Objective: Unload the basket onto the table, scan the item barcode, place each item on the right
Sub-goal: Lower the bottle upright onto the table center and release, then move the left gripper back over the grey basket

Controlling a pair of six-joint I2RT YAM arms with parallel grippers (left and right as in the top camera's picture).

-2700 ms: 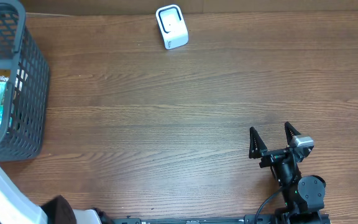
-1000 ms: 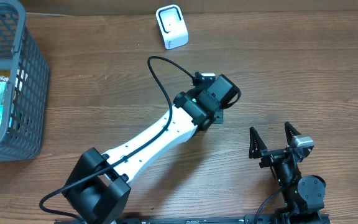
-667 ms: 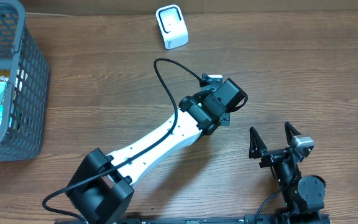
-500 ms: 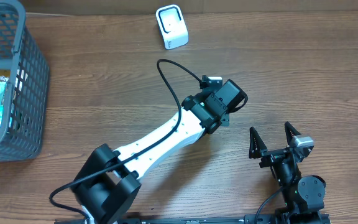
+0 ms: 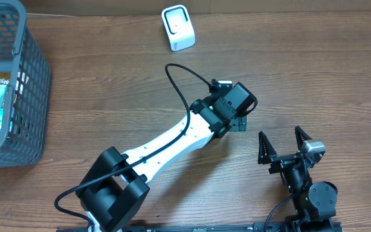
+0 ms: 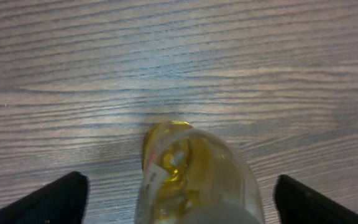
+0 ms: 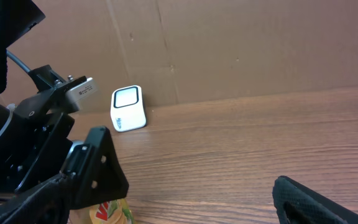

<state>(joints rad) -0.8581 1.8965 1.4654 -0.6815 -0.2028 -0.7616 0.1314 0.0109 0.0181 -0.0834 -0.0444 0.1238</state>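
The item is a clear bottle of yellow liquid [image 6: 191, 174] with a label. It sits between the fingers of my left gripper [image 6: 182, 199], which stand wide apart with a gap on each side, so the gripper is open. From overhead the left gripper [image 5: 240, 121] is mid-table and hides the bottle. The bottle's label [image 7: 107, 211] shows low in the right wrist view. The white scanner [image 5: 178, 27] stands at the table's far edge, also seen as the scanner [image 7: 128, 107]. My right gripper [image 5: 279, 135] rests open and empty at the front right.
A grey mesh basket [image 5: 28, 96] with packets inside stands at the far left. The left arm's white link [image 5: 166, 145] and its cable cross the middle of the table. A cardboard wall [image 7: 241, 43] backs the table.
The left arm swung in from the left and settled a little right of centre. Its jaws went from closed on the bottle to wide open. The right arm has not moved.
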